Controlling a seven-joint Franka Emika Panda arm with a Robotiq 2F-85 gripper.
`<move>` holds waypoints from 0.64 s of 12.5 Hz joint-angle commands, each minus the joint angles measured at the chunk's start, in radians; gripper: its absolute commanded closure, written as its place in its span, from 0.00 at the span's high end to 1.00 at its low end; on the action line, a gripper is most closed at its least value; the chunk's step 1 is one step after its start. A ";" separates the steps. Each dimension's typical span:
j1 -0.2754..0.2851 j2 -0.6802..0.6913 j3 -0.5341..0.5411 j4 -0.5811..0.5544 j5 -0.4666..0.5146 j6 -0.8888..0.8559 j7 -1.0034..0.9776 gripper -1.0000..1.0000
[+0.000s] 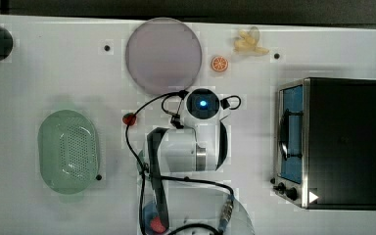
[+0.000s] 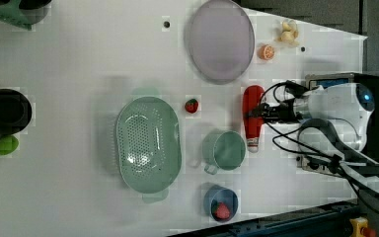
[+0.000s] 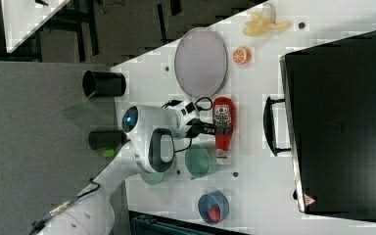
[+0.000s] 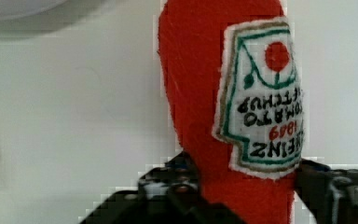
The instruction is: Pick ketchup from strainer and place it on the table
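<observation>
The large white flat tabletop [image 2: 69,123] already carries the bottle, so by my reading the step in hand is the release. It will go best if the tool opens fully, lifts straight up and brushes neither side of the bottle, because a soft, round-bodied thing lying on its side could roll or get dragged along. The climb should also keep clear of the round grey-lilac plate [image 2: 220,39] at 11 o'clock of the bottle in the left view, and of the small round green cup [image 2: 225,150] at 7 o'clock.

The pale green oval plastic strainer [image 2: 145,138] with its dotted floor holds nothing.

The slim red ketchup bottle [image 2: 252,133] lies flat on the tabletop, well apart from the strainer at its 3 o'clock in the left view, with the whitish cap [image 2: 252,146] pointing to 6 o'clock. In the wrist view its body looks like red felt or fabric, with a stitched white label [image 4: 263,93] edged in green and tan, so it should squash a little under pressure.

The black tool [image 2: 259,112] sits across the bottle's middle, and I cannot tell whether it is clamped on the bottle or standing loose around it.
</observation>
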 commanded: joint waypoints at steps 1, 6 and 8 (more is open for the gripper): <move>-0.020 0.013 -0.017 0.022 0.003 0.089 -0.035 0.82; -0.020 -0.125 -0.015 0.088 0.005 -0.021 -0.034 1.00; -0.020 -0.195 -0.016 0.170 0.006 -0.137 -0.026 1.00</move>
